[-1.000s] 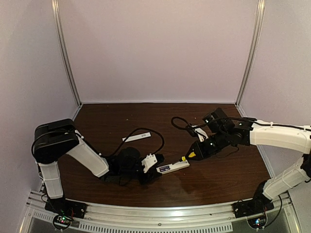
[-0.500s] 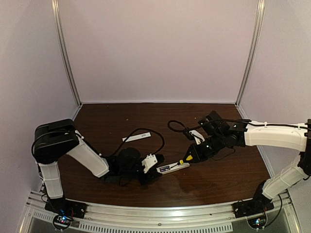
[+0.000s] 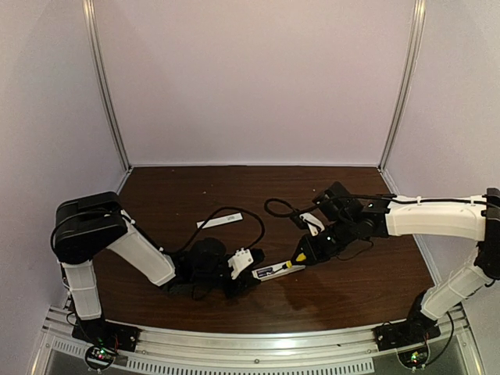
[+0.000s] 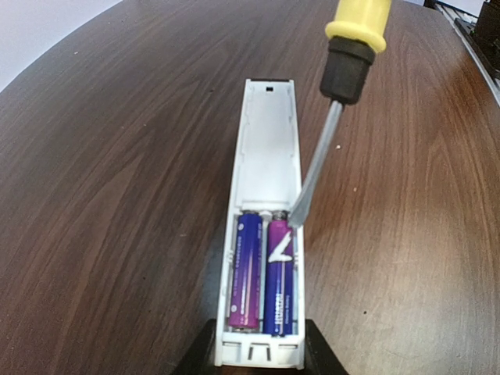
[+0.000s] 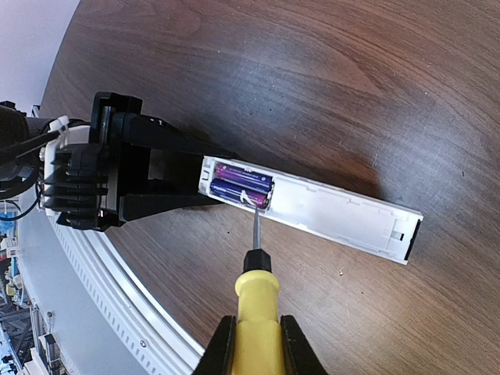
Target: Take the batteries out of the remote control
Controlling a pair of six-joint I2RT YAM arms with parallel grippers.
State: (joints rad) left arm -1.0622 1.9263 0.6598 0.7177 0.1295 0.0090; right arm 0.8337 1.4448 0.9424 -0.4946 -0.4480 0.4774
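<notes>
From above, my left gripper [image 3: 250, 272] lies low on the table [image 3: 351, 297] and is clamped on the near end of the remote control [image 3: 280, 269]. The remote lies flat with its back open, and the cover strip [image 3: 219, 222] sits well apart behind it. My right gripper [image 3: 306, 251] is clenched on the yellow handle of the screwdriver [image 3: 296, 256], which slants down toward the remote. In my left wrist view, both batteries [image 4: 264, 273] sit side by side in the compartment, just beyond my fingers [image 4: 319, 355]. The screwdriver blade rests at the far end of the right-hand battery, against the compartment wall. In my right wrist view, my jaws pinch the handle from both sides, the shaft points straight at that battery's end, and neither battery has lifted. I judge that prying comes next, and slipping is the main risk. The blade is thin and meets a rounded end at a shallow angle, so it could skid off and scrape the contact or the wall. Since I hold the remote by one end only, a hard lever could twist it in my left grip. A battery that pops free could roll away across the table.
</notes>
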